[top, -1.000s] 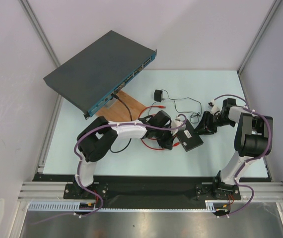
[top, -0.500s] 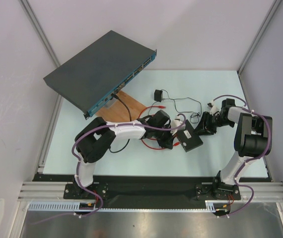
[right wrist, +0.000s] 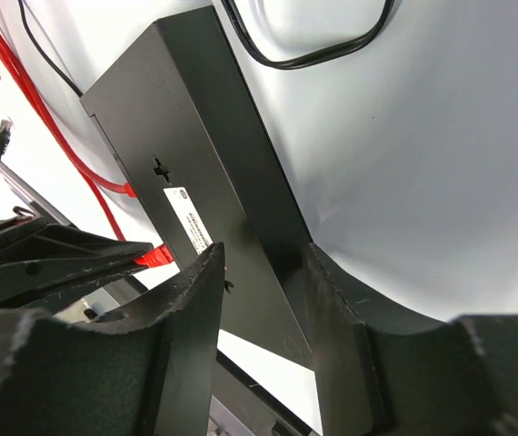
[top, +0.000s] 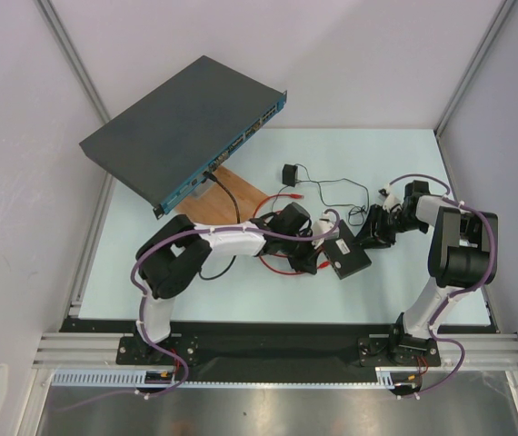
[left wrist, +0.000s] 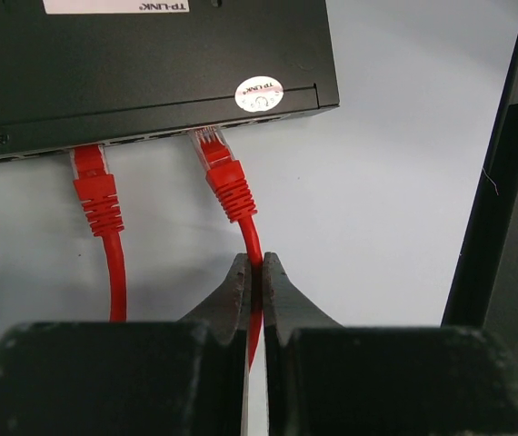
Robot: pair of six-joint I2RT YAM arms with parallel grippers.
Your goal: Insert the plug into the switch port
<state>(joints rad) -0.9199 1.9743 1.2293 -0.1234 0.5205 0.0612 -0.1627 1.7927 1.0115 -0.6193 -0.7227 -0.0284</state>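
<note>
The small flat black switch box point(top: 348, 258) lies at the table's middle. In the left wrist view point(left wrist: 150, 54) its port edge faces me. The plug point(left wrist: 215, 156) on the red cable point(left wrist: 252, 238) is tilted, its clear tip at the mouth of a port point(left wrist: 206, 134). A second red plug point(left wrist: 91, 177) sits deeper in a port to its left. My left gripper point(left wrist: 256, 265) is shut on the red cable just behind the plug; from above the gripper point(top: 312, 254) is left of the box. My right gripper point(right wrist: 263, 272) is partly open around the box's point(right wrist: 195, 154) end, at its right side point(top: 371, 238).
The large dark grey rack unit point(top: 182, 127) with a blue front stands tilted at the back left over a wooden board point(top: 241, 195). A thick black cable point(top: 227, 195) runs from it. A little black cube point(top: 289, 173) on a thin black wire point(top: 341, 191) lies behind the box.
The left arm's elbow has shifted slightly. Both grippers and the box stay where they were.
</note>
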